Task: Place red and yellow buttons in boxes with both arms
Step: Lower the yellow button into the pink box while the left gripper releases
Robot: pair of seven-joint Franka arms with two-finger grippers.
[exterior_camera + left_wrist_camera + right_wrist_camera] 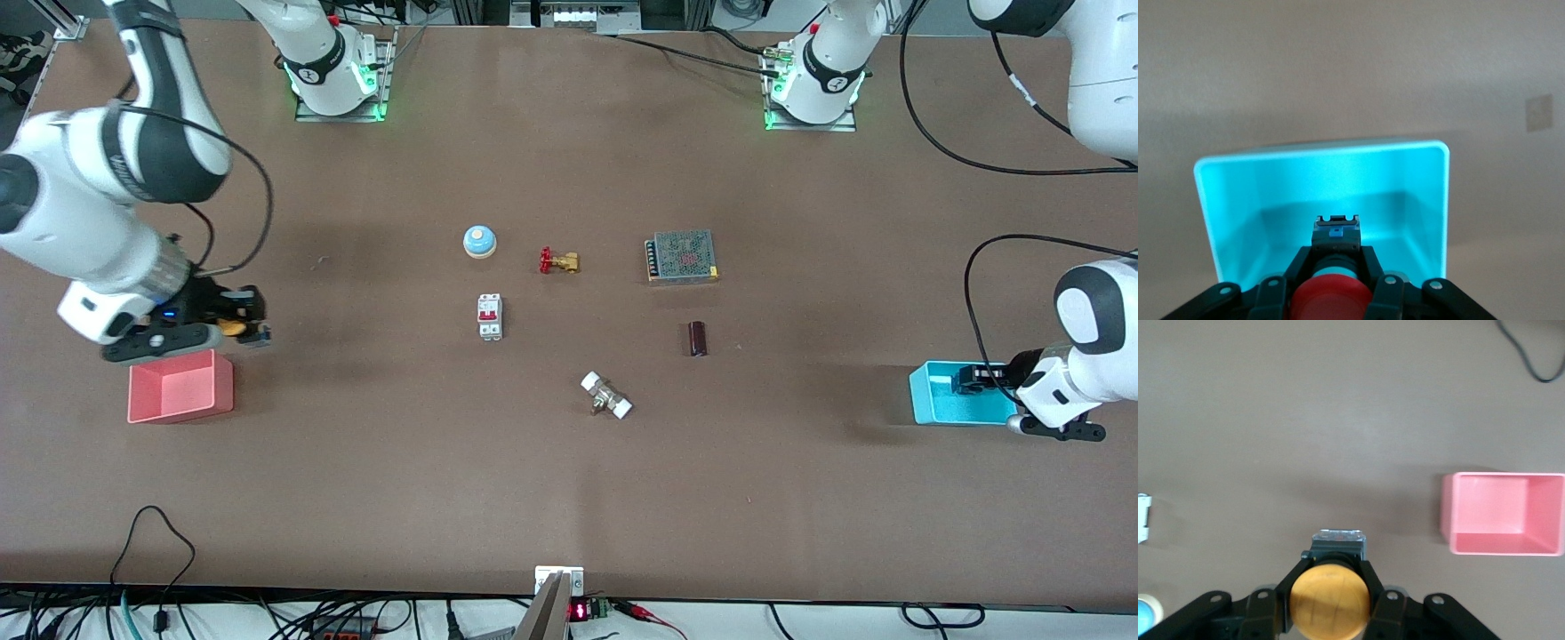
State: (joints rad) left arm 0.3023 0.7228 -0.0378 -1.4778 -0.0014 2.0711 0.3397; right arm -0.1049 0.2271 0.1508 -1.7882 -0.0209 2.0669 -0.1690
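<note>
My right gripper is shut on the yellow button and holds it in the air well above the table beside the pink-red box, toward the robots' side of it. In the right wrist view the orange-yellow cap sits between the fingers and the pink box lies off to one side. My left gripper is shut on the red button and holds it over the cyan box. In the left wrist view the cyan box lies under the red cap.
In the table's middle lie a blue-and-white dome bell, a red-handled brass valve, a white circuit breaker, a metal power supply, a dark cylinder and a white-capped fitting.
</note>
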